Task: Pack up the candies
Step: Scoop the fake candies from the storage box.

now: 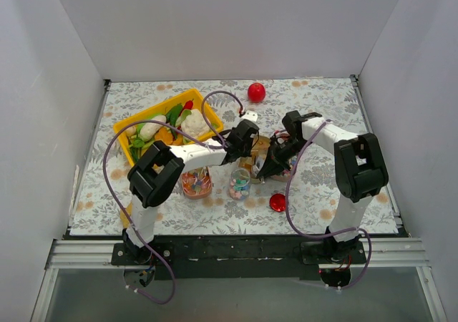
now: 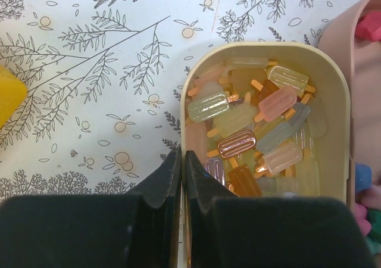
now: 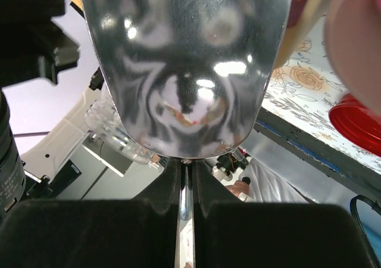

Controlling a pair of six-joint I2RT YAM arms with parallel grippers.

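Observation:
Popsicle-shaped candies (image 2: 250,119) in pastel and amber colours fill a cream oval box (image 2: 333,101). My left gripper (image 2: 181,158) is shut on that box's left wall, one finger inside and one outside. In the top view the left gripper (image 1: 247,132) sits at the box in mid table. My right gripper (image 3: 186,164) is shut on the thin handle of a shiny metal spoon (image 3: 184,59), whose bowl fills the right wrist view. What lies in the spoon is hidden. Seen from above, the right gripper (image 1: 275,163) hangs beside a small clear jar (image 1: 240,184) holding pastel candies.
A yellow tray (image 1: 143,114) of toy vegetables stands at the back left, and a red ball (image 1: 256,91) lies behind the arms. A bowl of candies (image 1: 195,184) sits left of the jar. A red lid (image 1: 278,202) lies near the front. A pink container (image 2: 363,53) touches the cream box.

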